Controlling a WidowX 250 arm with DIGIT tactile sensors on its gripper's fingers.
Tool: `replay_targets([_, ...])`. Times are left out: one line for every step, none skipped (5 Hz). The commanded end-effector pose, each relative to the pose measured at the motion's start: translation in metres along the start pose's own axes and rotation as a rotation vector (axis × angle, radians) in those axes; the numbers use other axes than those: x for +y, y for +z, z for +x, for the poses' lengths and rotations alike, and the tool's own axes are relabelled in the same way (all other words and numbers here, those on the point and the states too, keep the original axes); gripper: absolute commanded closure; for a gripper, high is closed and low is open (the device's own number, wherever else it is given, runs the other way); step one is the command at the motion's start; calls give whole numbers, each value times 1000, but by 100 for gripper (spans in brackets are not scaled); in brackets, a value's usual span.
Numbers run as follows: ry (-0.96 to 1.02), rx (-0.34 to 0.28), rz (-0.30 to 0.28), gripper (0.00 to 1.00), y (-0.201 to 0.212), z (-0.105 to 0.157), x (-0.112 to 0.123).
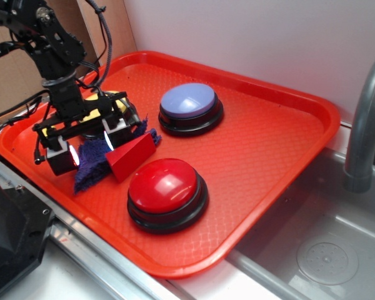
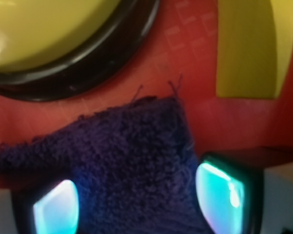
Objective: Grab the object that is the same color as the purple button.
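Observation:
The object, a dark blue-purple fuzzy cloth scrap (image 1: 90,167), lies flat on the red tray (image 1: 269,150) at its left side. My gripper (image 1: 87,147) is down over it, open. In the wrist view the cloth (image 2: 127,156) fills the gap of the gripper (image 2: 139,202), with one glowing pad (image 2: 56,209) at its left and the other at its right edge; the pads stand wide apart. The purple button (image 1: 189,103), a lavender dome on a black base, sits further back on the tray, untouched.
A red wedge block (image 1: 132,155) touches the cloth's right side. A large red button (image 1: 165,187) sits in front. A yellow button (image 2: 49,29) and a yellow wedge (image 2: 246,48) lie just beyond the cloth. A sink and grey faucet (image 1: 365,125) stand right of the tray.

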State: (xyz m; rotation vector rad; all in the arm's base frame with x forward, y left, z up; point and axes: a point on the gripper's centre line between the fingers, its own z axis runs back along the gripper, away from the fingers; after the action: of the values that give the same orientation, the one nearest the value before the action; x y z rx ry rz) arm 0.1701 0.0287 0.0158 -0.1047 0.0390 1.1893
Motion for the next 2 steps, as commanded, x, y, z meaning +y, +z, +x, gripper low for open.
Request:
replay_targets([5, -25, -2, 100, -6, 1, 5])
replay_targets([-6, -25, 1, 100, -7, 2, 4])
